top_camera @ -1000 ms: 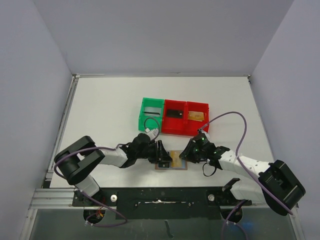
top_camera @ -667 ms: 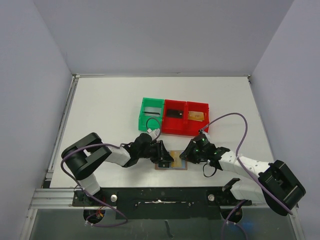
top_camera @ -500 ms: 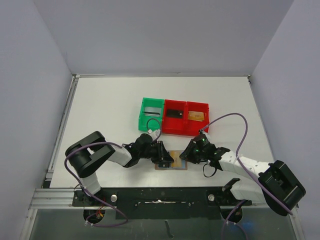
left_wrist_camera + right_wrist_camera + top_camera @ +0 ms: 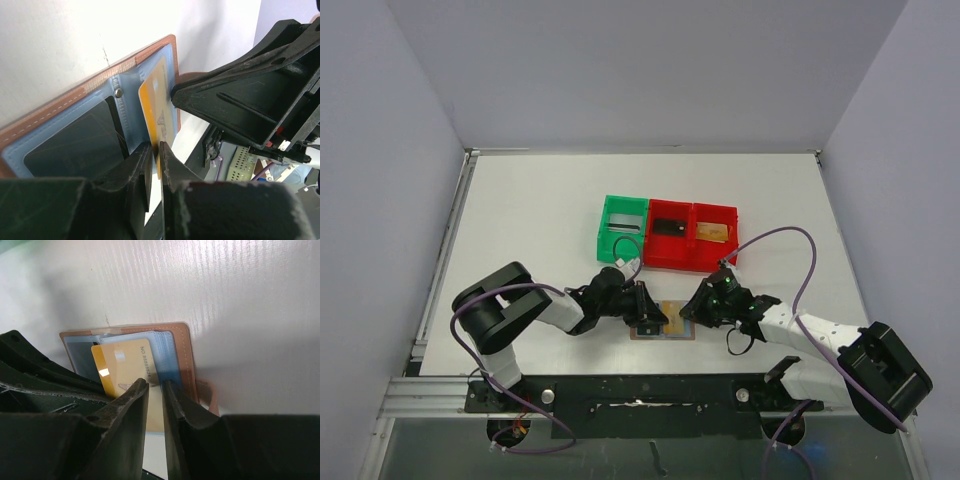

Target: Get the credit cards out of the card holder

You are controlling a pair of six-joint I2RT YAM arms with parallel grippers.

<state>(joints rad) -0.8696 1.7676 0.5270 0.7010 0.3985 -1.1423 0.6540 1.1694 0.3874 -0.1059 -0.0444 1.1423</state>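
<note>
The card holder (image 4: 663,321) is lying open on the table (image 4: 540,220) near its front edge, between my grippers. My left gripper (image 4: 155,149) is pinching narrow jaws on the edge of a yellow card (image 4: 159,107) sticking out of its pocket. My right gripper (image 4: 156,386) is sitting at the holder's right half, jaws nearly together; I cannot tell whether they are gripping.

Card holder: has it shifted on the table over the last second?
No. The card holder lies where it was, same gap below the red bins.
</note>
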